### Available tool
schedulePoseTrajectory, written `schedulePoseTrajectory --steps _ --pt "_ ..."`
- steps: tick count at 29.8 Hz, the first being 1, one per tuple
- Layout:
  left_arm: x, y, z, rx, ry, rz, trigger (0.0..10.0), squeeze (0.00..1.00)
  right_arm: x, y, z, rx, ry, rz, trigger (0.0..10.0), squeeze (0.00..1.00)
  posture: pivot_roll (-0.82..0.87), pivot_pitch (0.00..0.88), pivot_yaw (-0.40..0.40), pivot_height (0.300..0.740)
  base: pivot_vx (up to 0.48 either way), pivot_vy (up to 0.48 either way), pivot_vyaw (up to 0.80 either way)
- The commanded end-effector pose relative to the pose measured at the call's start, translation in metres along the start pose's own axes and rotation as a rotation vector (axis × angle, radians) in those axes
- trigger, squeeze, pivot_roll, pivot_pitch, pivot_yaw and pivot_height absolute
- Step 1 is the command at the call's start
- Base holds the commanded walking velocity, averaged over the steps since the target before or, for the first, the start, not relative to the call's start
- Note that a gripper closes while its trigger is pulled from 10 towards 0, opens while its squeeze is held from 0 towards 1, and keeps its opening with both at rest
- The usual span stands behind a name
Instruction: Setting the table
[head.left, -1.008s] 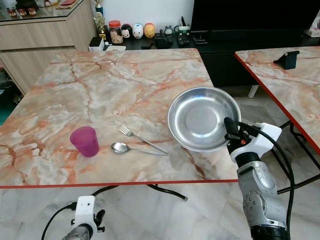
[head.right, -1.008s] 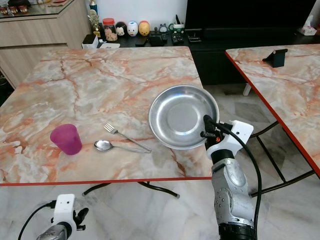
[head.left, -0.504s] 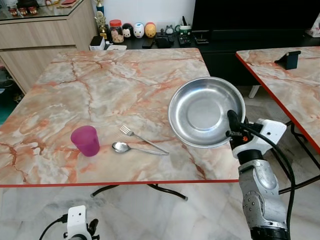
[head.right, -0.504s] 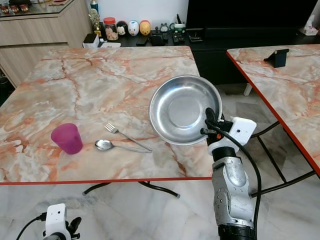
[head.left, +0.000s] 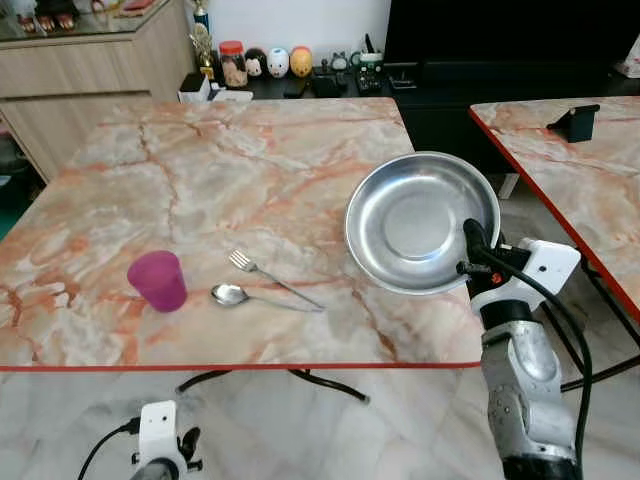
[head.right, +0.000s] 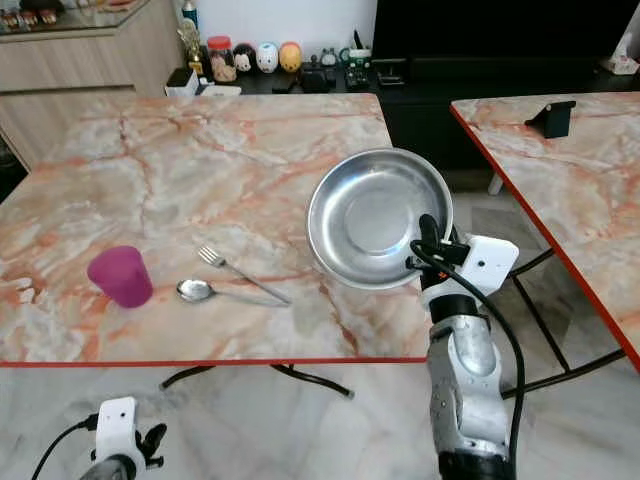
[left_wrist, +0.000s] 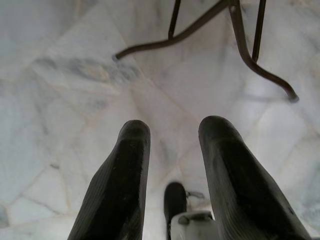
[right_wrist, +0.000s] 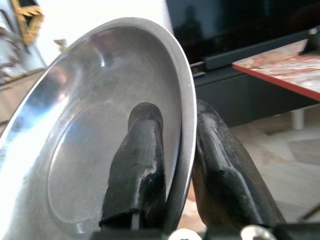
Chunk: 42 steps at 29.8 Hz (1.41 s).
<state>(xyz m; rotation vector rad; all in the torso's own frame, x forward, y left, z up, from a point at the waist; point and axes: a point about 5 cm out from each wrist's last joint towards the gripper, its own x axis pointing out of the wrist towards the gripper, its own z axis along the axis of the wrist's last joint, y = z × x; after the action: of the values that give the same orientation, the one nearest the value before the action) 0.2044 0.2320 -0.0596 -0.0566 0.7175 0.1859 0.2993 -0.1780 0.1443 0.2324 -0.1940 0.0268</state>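
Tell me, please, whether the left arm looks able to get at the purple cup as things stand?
Probably yes. The left gripper hangs open below the table's near edge, and the purple cup stands near that edge on its side, with nothing beside it but the spoon and fork.

The left pincer (left_wrist: 170, 155) is cut off by the picture's lower edge.
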Motion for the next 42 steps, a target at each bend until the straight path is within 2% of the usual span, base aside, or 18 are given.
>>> schedulePoseTrajectory --steps 1,42 --pt "0.000 -0.003 0.000 0.017 -0.006 -0.011 10.0 0.00 0.001 -0.005 0.005 -0.017 -0.024 -0.016 10.0 0.00 -0.10 0.000 0.060 0.740 0.000 -0.326 0.00" --pt "0.003 -0.009 0.012 0.039 -0.057 -0.040 10.0 0.00 0.008 -0.003 0.005 -0.032 -0.022 -0.023 10.0 0.00 -0.11 0.000 0.064 0.740 0.000 -0.317 0.00"
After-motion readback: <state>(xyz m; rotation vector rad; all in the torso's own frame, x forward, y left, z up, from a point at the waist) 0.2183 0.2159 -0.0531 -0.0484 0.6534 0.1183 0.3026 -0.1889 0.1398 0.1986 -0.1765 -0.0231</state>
